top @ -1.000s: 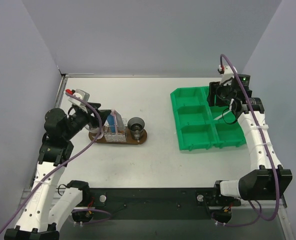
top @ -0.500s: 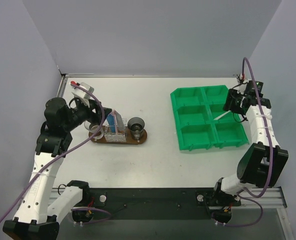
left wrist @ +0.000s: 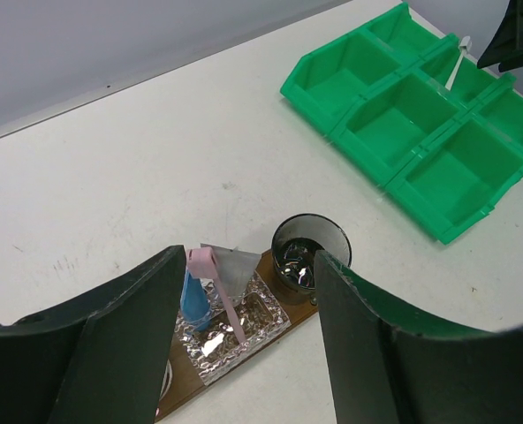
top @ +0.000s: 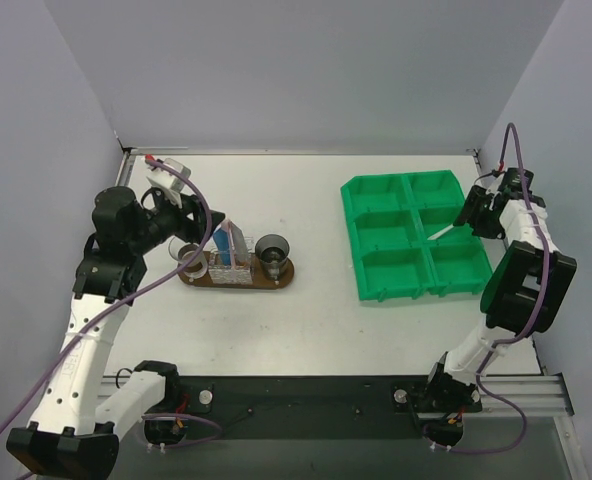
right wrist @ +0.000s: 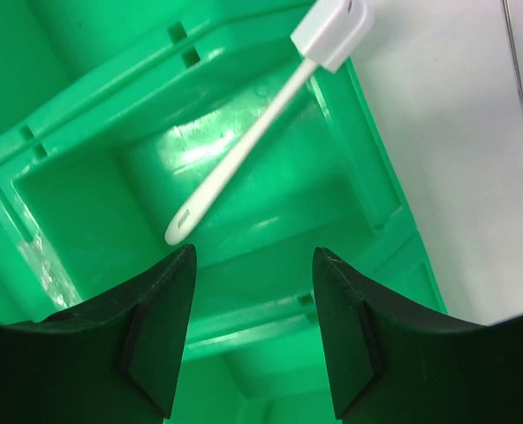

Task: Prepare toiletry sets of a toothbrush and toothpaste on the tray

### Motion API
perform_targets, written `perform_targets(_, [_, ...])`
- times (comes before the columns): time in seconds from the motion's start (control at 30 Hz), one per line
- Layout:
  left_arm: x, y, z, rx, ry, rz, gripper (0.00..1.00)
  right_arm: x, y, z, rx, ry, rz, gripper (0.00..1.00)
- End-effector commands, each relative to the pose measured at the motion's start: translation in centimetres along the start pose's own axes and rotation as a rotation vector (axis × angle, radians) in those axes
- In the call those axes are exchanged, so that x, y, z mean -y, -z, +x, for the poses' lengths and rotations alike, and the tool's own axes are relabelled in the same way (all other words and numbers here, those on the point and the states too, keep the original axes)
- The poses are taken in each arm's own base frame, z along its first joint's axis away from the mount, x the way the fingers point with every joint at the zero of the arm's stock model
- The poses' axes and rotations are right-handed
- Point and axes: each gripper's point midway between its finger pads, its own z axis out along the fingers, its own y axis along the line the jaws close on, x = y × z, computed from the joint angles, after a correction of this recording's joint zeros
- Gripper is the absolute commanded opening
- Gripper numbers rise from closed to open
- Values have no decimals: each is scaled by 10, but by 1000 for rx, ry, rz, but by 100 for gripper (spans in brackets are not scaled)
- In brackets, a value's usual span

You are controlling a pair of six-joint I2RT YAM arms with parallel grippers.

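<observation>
– On the tray (top: 276, 283), what did the set look like?

– A blue-and-white toothpaste (left wrist: 193, 299) stood upright in a clear faceted holder (left wrist: 235, 334), flat crimped end up. A pale pink toothbrush (left wrist: 223, 299) leaned beside it in the same holder. A dark cup (left wrist: 310, 252) sat just right of the holder, also on the brown board.

– And the other brush?

– A white toothbrush (right wrist: 253, 132) lay slanted in the middle right compartment of the green bin (top: 386, 235), with its broad end propped on the rim.

– The grippers?

– Both had their jaws apart and held nothing. The left gripper (left wrist: 248, 263) hung above the holder. The right gripper (right wrist: 253, 256) hovered over the white brush.

– What had changed over the last second?

– The left one had barely moved. The right arm had folded hard toward the right wall, carrying its wrist from the bin's far corner to its right edge. The white brush and the set hadn't moved.
</observation>
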Motion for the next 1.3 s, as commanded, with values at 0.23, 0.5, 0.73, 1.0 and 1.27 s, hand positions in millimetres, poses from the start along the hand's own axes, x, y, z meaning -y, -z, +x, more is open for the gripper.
perform_targets(0.23, [-2,-9,-11,33,-58,28,70,-3,-23,-29,19,-51,0,50])
perform_targets(0.5, [-4,-17,-6,24,-54,43,70,-5,-41,-28,-6,-45,16,50])
perform_targets(0.73, [-6,-22,-1,9,-52,48,70,-10,-59,-26,-31,-21,29,50])
perform_targets(1.0, [-8,-29,7,-11,-43,63,70,-13,-72,-21,-53,10,64,49])
perform_targets(1.27, [-7,-34,13,-17,-35,83,70,-9,-73,-26,-42,26,99,49])
